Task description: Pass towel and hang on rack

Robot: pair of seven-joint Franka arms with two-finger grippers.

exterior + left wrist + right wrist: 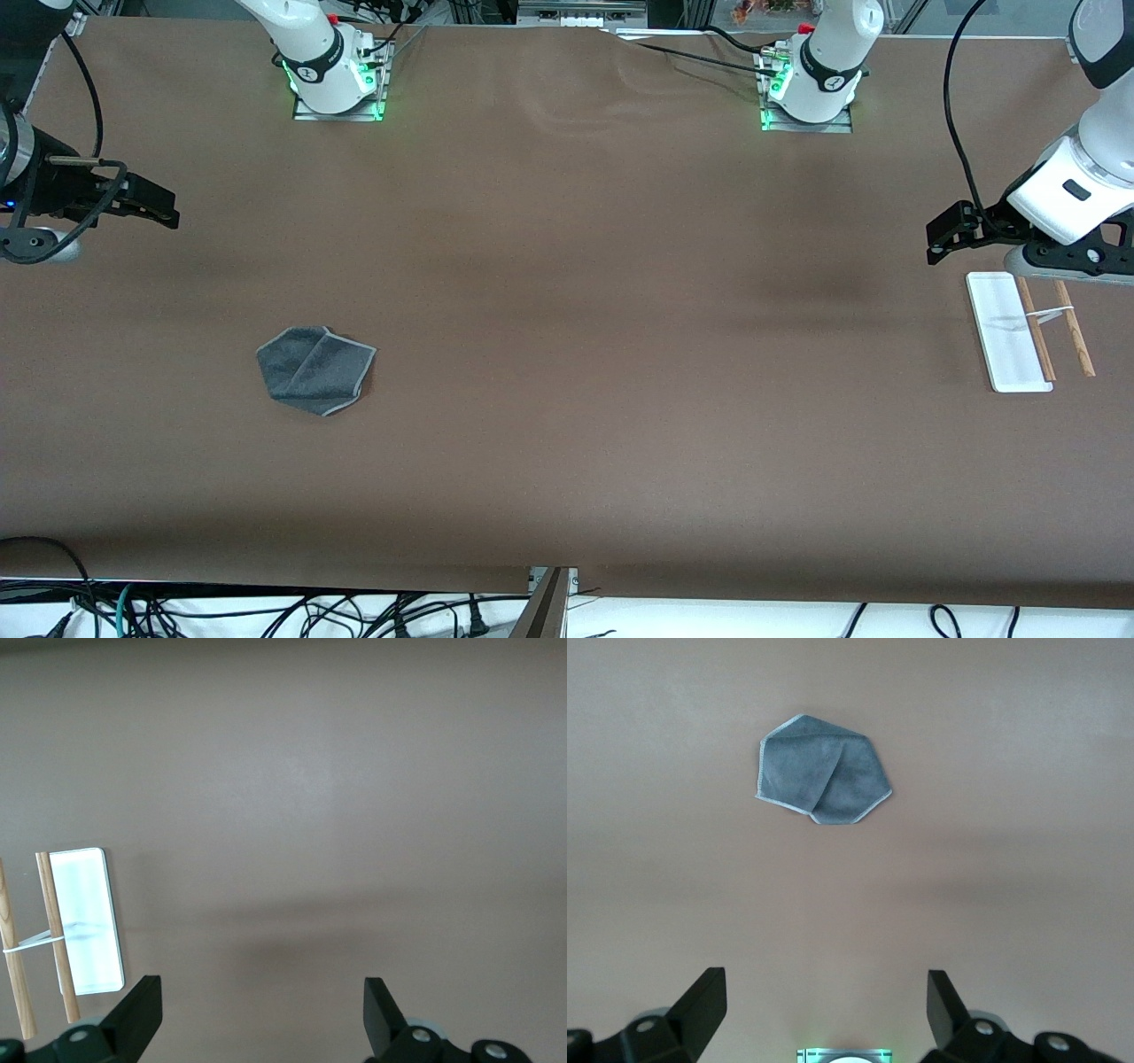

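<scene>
Lying flat, towel well apart from wide-spread right pincer.

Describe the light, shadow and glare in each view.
Front view: even overhead light, soft shadow patches on the table near the rack. Left wrist view: the rack's white base glares pale; a dim shadow band crosses the table. Right wrist view: the towel is evenly lit and sharp, with faint shadow bands below it.
</scene>
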